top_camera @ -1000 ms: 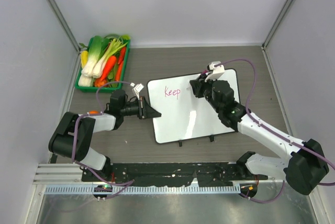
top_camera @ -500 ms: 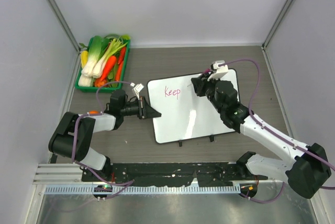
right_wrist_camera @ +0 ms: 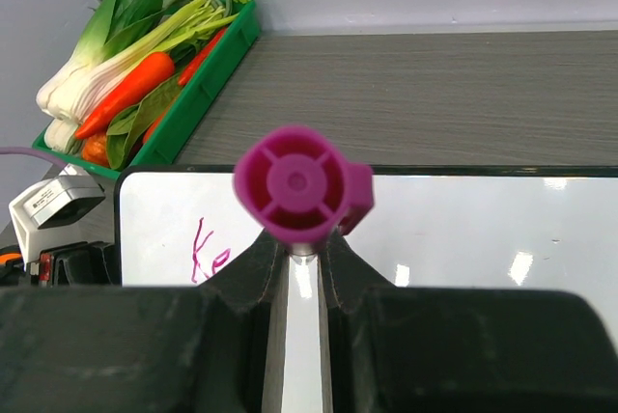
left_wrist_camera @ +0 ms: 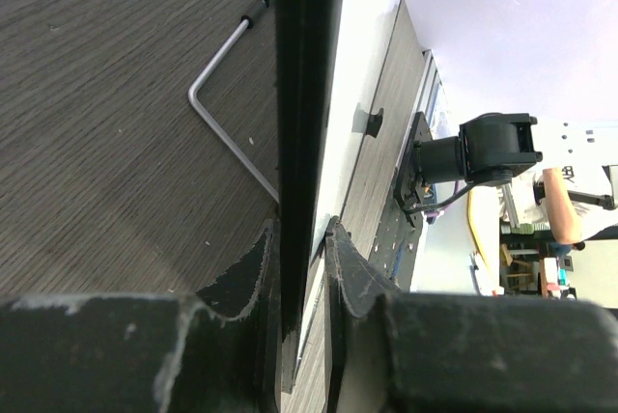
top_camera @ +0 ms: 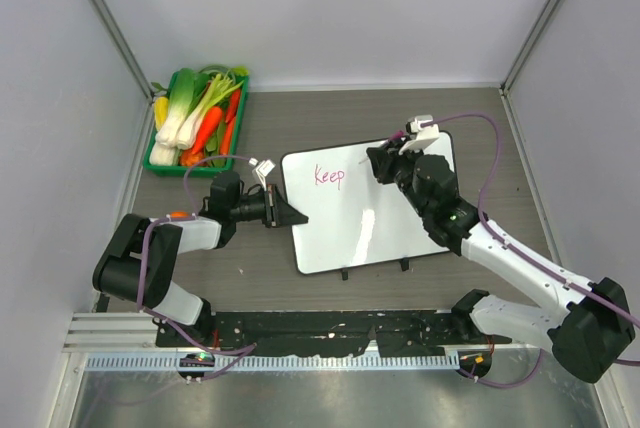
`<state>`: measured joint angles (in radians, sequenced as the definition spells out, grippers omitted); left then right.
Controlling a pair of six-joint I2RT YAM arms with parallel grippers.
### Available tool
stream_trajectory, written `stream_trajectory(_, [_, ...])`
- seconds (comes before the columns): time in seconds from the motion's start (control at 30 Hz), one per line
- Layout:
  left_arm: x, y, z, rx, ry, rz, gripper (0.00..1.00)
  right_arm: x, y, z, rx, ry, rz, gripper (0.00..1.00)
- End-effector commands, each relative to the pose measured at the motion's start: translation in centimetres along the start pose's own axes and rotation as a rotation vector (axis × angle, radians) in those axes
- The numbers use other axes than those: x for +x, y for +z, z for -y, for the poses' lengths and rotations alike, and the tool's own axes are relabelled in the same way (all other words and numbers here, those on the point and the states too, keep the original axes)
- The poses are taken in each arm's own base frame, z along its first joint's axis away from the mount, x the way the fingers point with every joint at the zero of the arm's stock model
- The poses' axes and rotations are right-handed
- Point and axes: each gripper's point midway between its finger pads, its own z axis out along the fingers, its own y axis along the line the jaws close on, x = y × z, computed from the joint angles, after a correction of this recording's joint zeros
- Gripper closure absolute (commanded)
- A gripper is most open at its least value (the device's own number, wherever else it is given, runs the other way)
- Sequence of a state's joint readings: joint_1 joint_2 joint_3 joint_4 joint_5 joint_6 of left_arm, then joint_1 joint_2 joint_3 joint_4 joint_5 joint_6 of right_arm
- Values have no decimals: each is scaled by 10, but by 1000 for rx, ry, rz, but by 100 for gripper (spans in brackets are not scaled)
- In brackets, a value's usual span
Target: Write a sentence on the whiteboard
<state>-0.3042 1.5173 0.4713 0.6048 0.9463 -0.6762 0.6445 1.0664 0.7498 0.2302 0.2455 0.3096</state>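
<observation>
On the left, the left gripper (top_camera: pixel 292 215) pinched the edge of the whiteboard (top_camera: pixel 365 223), which stood tilted up in the middle of the table (top_camera: pixel 330 118). Only one word (top_camera: pixel 329 176), "Keep", was written. Further right, the right gripper (top_camera: pixel 383 164) squeezed a pink pen (right_wrist_camera: pixel 294 184); its tip may have touched the board. Most of the sentence was left to write.

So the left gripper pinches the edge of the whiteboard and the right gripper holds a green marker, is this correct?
Not quite: the marker is magenta, not green, as the right wrist view shows. The rest holds: the left gripper pinches the edge of the whiteboard and the right gripper holds the marker.
</observation>
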Motion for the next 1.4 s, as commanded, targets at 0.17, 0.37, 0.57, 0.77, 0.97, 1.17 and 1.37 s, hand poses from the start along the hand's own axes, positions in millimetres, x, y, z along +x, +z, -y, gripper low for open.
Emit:
stream_trajectory(0.17, [20, 0, -44, -200, -30, -16, 100, -18, -4, -4, -13, 16, 61, 99])
stream_trajectory(0.37, [19, 0, -44, -203, -29, -14, 100, -19, -4, -5, -18, 22, 65, 99])
stream_trajectory(0.57, [20, 0, -45, -204, -33, -15, 100, -19, -6, -4, -13, 17, 67, 99])
stream_trajectory(0.77, [20, 1, -44, -200, -31, -18, 100, -23, -11, 1, 7, 18, 89, 99])
stream_trajectory(0.97, [20, 1, -45, -201, -33, -17, 100, -22, -11, 1, 7, 14, 80, 99])
stream_trajectory(1.17, [21, 0, -45, -201, -35, -17, 100, -26, -13, 2, 13, 17, 94, 99])
stream_trajectory(1.37, [21, 0, -44, -202, -33, -15, 100, -27, -13, 0, 6, 24, 95, 99])
